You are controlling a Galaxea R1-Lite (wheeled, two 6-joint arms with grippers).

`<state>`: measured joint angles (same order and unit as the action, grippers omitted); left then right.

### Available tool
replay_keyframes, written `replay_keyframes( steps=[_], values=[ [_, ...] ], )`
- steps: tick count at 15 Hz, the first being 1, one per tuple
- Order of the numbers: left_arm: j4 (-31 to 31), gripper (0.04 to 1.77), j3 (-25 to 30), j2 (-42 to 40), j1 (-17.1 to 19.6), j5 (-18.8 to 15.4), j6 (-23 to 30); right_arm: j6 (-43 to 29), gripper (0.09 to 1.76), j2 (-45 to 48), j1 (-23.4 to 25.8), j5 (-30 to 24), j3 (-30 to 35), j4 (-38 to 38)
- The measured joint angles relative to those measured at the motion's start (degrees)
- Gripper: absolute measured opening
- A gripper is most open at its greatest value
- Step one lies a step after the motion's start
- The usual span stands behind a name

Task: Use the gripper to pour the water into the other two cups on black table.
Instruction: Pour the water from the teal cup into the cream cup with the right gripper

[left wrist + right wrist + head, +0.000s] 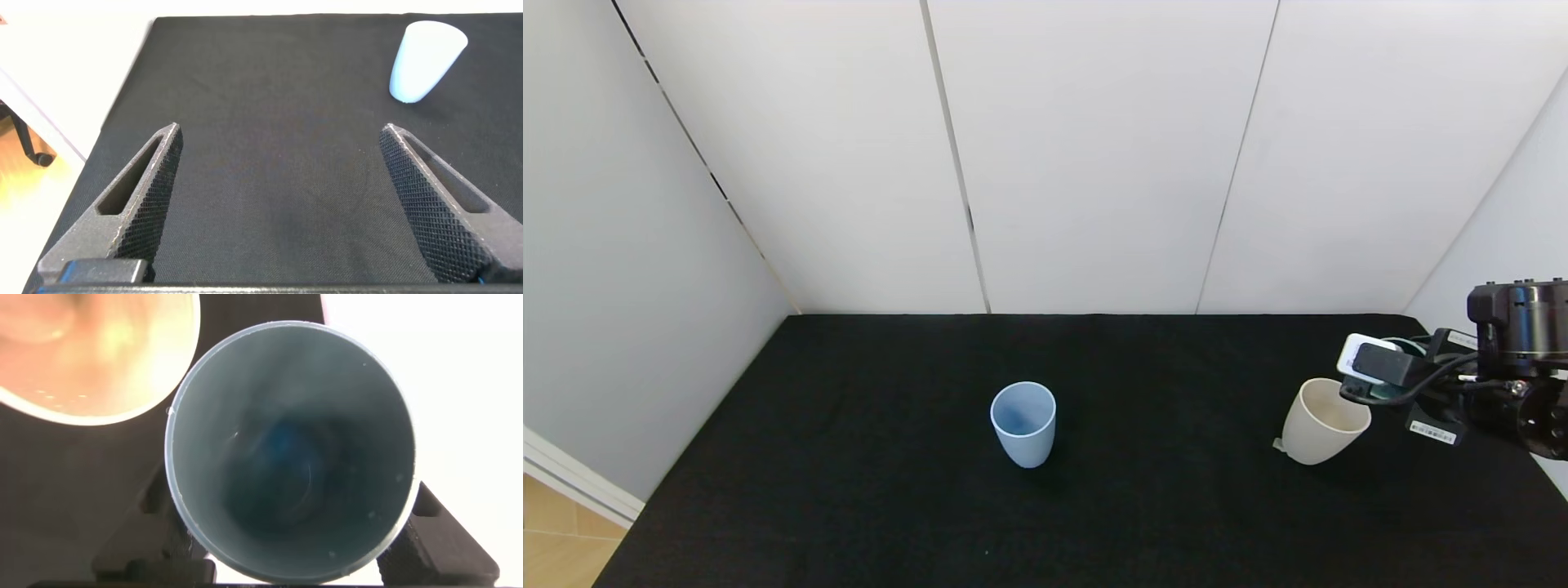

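The light blue cup (1023, 423) stands upright in the middle of the black table (849, 490). The cream-beige cup (1323, 420) stands at the right. My right gripper (1392, 371) is just right of the cream cup's rim, shut on a teal-green cup (1409, 346) mostly hidden behind the wrist module. In the right wrist view the gripper (290, 539) clamps the teal cup (290, 449), whose open mouth faces the camera, with the cream cup's mouth (90, 351) close beside it. I see only small drops, no clear water. My left gripper (279, 135) is open and empty above bare cloth, with the blue cup (425, 59) farther off.
White wall panels close off the table's back and both sides. A small grey tag (1277, 444) lies at the cream cup's foot. The table's left edge drops to a wooden floor (556, 547). Bare cloth lies between the two cups.
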<state>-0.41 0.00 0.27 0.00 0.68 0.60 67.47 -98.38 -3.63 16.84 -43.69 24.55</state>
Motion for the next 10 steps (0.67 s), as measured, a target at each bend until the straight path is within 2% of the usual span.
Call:
replay_keyframes(
  steps=[10],
  values=[
    [0.0,1.72,0.0,0.0,0.0,0.0,0.0,15.15,1.2,-2.17,-0.74,3.39,-2.34,0.15]
  ],
)
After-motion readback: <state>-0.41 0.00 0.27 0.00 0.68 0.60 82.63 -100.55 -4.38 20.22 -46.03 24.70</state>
